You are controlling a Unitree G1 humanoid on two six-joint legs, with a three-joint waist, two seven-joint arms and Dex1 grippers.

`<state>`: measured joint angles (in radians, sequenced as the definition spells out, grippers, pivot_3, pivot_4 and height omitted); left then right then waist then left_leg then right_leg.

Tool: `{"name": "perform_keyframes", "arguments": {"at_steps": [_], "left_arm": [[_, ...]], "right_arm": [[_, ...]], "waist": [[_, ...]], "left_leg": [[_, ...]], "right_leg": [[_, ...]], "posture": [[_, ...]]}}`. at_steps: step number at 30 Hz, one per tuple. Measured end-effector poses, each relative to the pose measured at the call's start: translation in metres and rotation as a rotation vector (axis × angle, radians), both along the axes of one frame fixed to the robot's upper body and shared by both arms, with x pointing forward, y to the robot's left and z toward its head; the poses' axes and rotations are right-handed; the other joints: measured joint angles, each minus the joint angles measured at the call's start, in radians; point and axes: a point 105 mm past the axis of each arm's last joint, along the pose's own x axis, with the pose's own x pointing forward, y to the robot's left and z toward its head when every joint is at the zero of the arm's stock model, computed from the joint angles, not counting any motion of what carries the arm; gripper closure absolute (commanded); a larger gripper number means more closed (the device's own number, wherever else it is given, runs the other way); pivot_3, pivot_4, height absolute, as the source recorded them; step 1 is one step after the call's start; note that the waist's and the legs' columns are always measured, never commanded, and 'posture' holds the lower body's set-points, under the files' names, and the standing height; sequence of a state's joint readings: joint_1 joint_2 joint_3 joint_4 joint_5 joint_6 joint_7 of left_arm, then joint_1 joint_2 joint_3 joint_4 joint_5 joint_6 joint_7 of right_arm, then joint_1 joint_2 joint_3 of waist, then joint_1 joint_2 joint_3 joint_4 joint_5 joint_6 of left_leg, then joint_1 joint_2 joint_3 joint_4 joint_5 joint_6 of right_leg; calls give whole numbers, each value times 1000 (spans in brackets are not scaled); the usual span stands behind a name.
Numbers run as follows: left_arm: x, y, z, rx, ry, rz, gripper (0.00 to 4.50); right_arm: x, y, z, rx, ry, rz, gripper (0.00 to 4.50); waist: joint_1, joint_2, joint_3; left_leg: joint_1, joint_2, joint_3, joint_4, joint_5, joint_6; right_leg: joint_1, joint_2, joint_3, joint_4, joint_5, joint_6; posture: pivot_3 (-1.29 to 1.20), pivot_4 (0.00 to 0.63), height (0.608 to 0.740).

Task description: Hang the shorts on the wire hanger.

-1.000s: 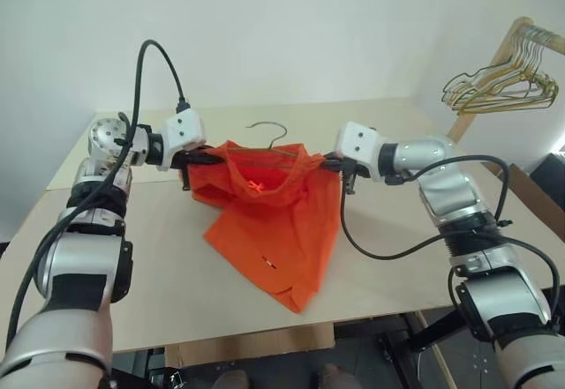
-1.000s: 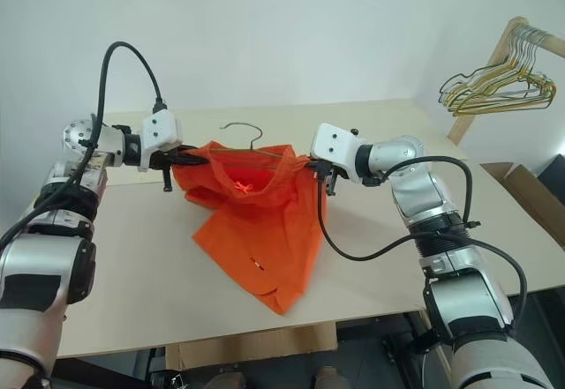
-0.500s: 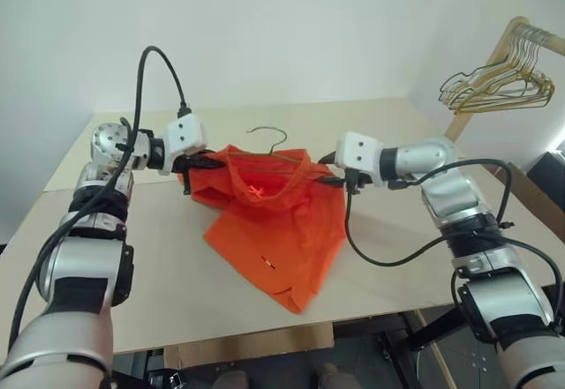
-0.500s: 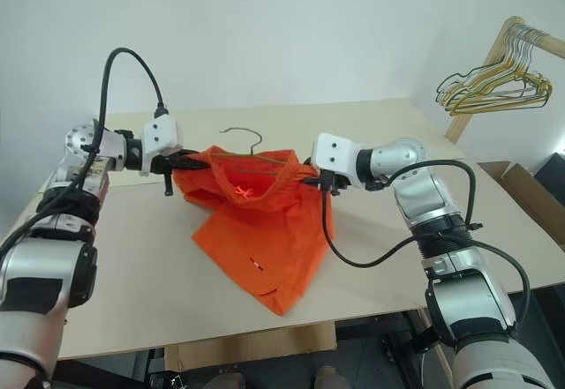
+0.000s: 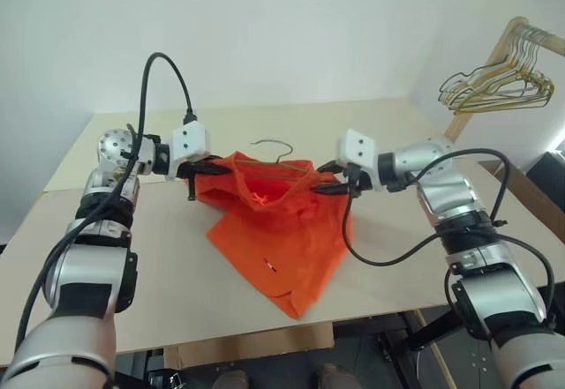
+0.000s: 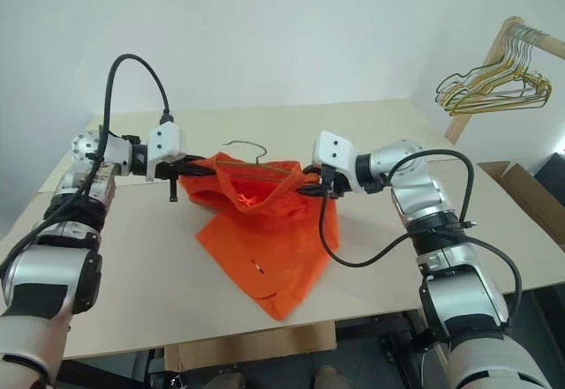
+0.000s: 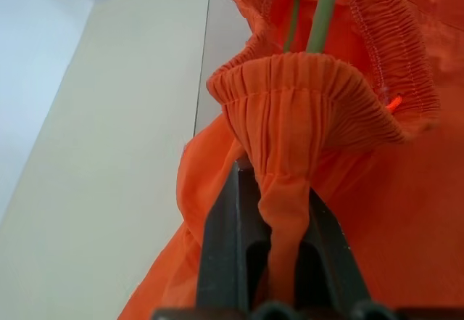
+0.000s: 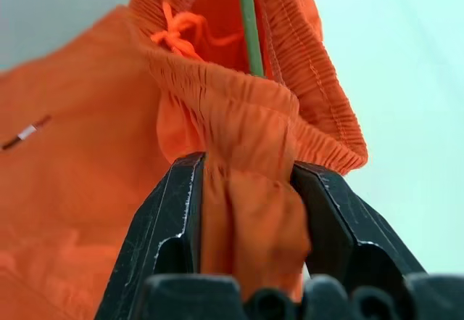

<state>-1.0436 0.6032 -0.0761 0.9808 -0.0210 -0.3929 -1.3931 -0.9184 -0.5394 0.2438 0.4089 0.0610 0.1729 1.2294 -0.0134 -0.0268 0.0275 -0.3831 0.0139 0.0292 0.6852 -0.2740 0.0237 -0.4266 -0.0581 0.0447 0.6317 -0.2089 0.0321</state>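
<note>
A: While held up at both ends of the gathered elastic waistband, bright orange wrinkled fabric shorts [image 5: 282, 230] stretched between the two arms above the pale beige tabletop [image 5: 177, 283]. Lower part draped down onto the table, one leg hem reaching toward the near edge.

B: Left gripper [image 7: 279, 211]?

A: Black fingers [image 7: 221, 240] pinched tight on a fold of waistband, fabric squeezed thin between them. Seen on the left side of the shorts in the head view [image 5: 201, 170].

B: Right gripper [image 8: 246, 211]?

A: Fingers [image 8: 170, 218] parted about halfway, with a thick bunch of waistband lying between and touching both. Open around the cloth, at the right end of the waistband [image 6: 311, 188].

B: Thin dull grey-olive wire hanger [image 5: 275, 149]?

A: Inside the waistband opening. Curved hook sticking up just behind the far edge of the shorts, between the grippers. Greenish wire visible running through the open waist in both wrist views [image 8: 249, 22] [image 7: 322, 11]. Cannot tell whether the wire is resting on the cloth.

B: Anything else noted?

A: Dense bunch of gold and green wire hangers [image 5: 494, 85] on a wooden rail [image 5: 530, 32], far right, well apart from the table work.
</note>
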Motion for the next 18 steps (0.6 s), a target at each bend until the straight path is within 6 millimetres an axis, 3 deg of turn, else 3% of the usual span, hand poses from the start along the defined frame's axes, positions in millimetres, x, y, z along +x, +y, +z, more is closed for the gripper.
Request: {"name": "perform_keyframes", "arguments": {"at_steps": [6, 9, 13, 16, 18], "left_arm": [[-2, -3, 3, -17, -11, -22, 4500], [-1, -3, 3, -19, -14, -14, 4500], [1, -2, 4, -25, -25, 8, 4500], [2, -1, 3, -28, -24, 17, 4500], [2, -1, 2, -32, -13, 22, 4025]], "right_arm": [[1, 3, 1, 9, 37, -11, 2390], [1, 3, 0, 8, 51, -19, 2947], [2, 3, -4, -13, 55, -34, 4333], [3, 2, -4, -23, 48, -46, 4487], [4, 3, -4, -24, 41, -52, 4487]], "waist": [[0, 0, 0], [1, 0, 0], [0, 0, 0], [0, 0, 0], [0, 0, 0]], "left_leg": [[0, 0, 0, 0, 0, 0], [0, 0, 0, 0, 0, 0], [0, 0, 0, 0, 0, 0], [0, 0, 0, 0, 0, 0], [0, 0, 0, 0, 0, 0]], "right_leg": [[0, 0, 0, 0, 0, 0], [0, 0, 0, 0, 0, 0], [0, 0, 0, 0, 0, 0], [0, 0, 0, 0, 0, 0], [0, 0, 0, 0, 0, 0]], "posture": [[64, 0, 740], [61, 0, 740], [55, 0, 740], [55, 0, 740], [44, 0, 740]]}}
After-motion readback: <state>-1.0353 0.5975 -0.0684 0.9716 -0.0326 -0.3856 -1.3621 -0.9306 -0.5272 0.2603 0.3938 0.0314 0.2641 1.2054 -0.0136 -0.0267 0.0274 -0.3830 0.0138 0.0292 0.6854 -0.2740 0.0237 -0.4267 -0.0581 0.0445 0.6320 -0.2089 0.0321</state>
